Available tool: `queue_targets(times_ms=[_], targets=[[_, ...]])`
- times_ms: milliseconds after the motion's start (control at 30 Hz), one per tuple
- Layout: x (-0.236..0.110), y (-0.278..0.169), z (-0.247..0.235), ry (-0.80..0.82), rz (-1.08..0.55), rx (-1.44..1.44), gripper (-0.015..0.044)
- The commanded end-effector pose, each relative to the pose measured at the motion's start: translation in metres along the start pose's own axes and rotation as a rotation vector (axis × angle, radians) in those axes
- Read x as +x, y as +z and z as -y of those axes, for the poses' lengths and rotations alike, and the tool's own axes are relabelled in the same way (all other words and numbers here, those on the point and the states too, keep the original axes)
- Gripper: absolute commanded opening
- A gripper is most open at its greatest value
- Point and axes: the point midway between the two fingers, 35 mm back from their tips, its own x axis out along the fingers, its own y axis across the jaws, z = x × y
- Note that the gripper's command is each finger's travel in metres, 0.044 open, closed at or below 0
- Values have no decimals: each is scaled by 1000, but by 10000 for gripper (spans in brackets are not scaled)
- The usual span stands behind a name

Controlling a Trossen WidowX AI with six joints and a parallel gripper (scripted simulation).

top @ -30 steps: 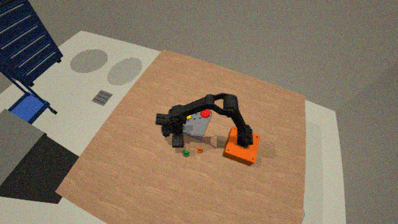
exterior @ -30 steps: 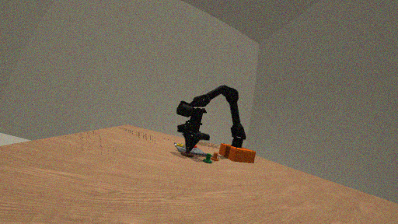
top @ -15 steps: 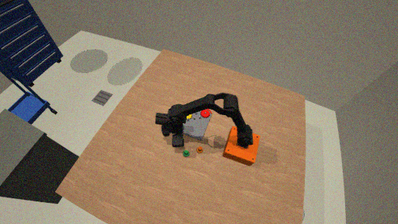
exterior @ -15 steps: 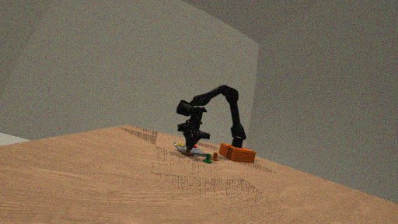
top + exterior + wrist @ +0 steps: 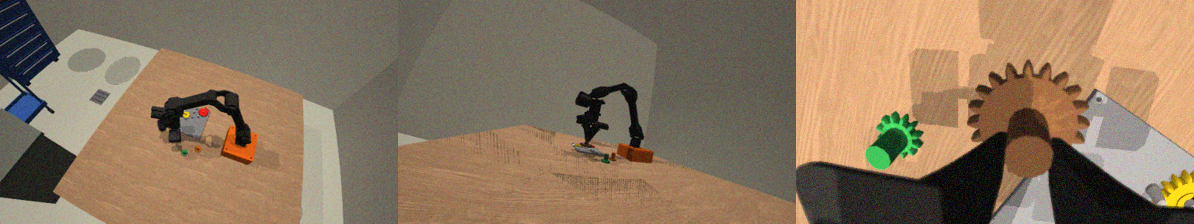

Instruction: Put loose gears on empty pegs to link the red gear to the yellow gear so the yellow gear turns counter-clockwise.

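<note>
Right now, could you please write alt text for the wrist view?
A brown gear is gripped by its post between the gripper's black fingers. A smaller green gear stands left on the wooden table; the grey board and part of a yellow gear show right.
</note>
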Motion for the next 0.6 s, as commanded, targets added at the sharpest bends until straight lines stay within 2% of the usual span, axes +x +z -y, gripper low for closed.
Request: queue_targets(times_ms=[0,567], targets=[[-13,2,0,2,12,-7,0],[-61,-2,4,1,12,-3,0]])
